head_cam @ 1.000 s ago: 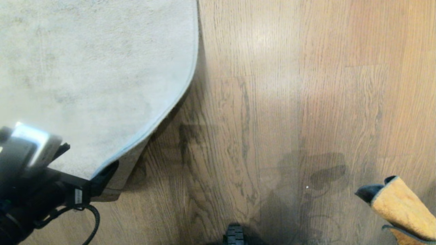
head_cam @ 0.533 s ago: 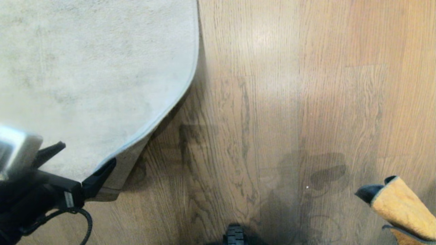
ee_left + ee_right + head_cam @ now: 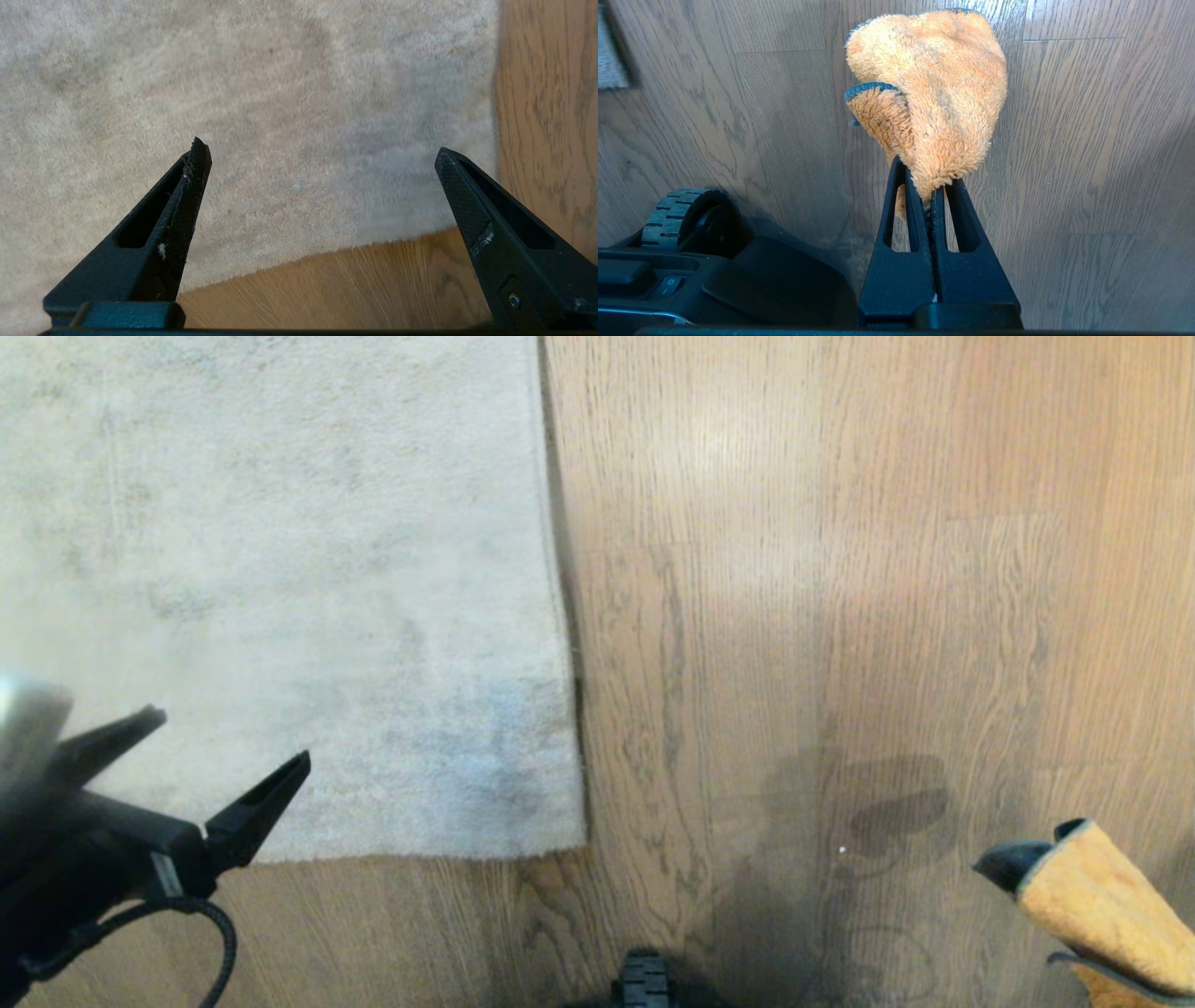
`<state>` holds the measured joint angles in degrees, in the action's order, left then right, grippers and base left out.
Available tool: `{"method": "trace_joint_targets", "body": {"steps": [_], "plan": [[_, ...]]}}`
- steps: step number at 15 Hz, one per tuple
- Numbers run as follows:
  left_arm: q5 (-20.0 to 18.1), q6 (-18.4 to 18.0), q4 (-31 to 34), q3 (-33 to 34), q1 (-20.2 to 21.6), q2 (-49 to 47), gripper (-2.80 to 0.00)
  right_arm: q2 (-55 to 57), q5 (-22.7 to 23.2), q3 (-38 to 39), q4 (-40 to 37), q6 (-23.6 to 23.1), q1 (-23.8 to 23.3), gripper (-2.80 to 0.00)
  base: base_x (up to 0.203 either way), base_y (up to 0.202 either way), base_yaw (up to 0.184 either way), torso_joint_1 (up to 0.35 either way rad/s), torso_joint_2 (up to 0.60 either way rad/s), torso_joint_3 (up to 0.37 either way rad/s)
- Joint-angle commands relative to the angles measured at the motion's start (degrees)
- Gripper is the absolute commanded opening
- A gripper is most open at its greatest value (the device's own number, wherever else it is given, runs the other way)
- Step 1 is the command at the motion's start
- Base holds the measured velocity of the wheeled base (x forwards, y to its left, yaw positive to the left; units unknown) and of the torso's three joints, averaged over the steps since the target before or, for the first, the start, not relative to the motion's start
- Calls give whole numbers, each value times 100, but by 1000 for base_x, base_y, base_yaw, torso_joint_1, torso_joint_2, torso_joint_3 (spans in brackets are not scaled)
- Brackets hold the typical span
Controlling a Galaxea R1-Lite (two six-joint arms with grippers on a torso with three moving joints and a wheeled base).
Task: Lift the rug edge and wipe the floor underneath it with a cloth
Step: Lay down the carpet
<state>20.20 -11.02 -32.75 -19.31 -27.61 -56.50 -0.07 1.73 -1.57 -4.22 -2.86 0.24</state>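
In R gripper (image 3: 931, 186): cloth (image 3: 931, 88), jaws clamped.

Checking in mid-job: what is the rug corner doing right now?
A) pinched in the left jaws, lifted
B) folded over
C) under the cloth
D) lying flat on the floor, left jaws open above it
D: the rug edge lies flat on the floor, and the left gripper hangs open, holding nothing.

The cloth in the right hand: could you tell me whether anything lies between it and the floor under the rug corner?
Yes: the rug lies flat, covering that floor. The left hand hovers open above its corner; the right hand holds the cloth.
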Motion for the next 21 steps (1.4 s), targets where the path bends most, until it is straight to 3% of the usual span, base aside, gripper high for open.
{"method": "trace_joint_targets", "body": {"steps": [1,5,8,9,15,19,21], "plan": [[18,33,12,51,1,25,0,7,3,-1,0,-4,2,-280,0,0,0,0,0,0],[10,156,116,568,10,10,0,7,3,-1,0,-4,2,-280,0,0,0,0,0,0],[-21,519,764,842,10,-8,0,7,3,-1,0,-4,2,-280,0,0,0,0,0,0],[-102,637,1029,841,10,-9,-280,7,3,-1,0,-4,2,-280,0,0,0,0,0,0],[-719,803,1875,806,164,-252,-280,7,3,-1,0,-4,2,-280,0,0,0,0,0,0],[-910,837,1765,758,202,-1300,-280,7,3,-1,0,-4,2,-280,0,0,0,0,0,0],[-1070,839,1317,737,211,-2023,-280,7,3,-1,0,-4,2,-280,0,0,0,0,0,0]]}}
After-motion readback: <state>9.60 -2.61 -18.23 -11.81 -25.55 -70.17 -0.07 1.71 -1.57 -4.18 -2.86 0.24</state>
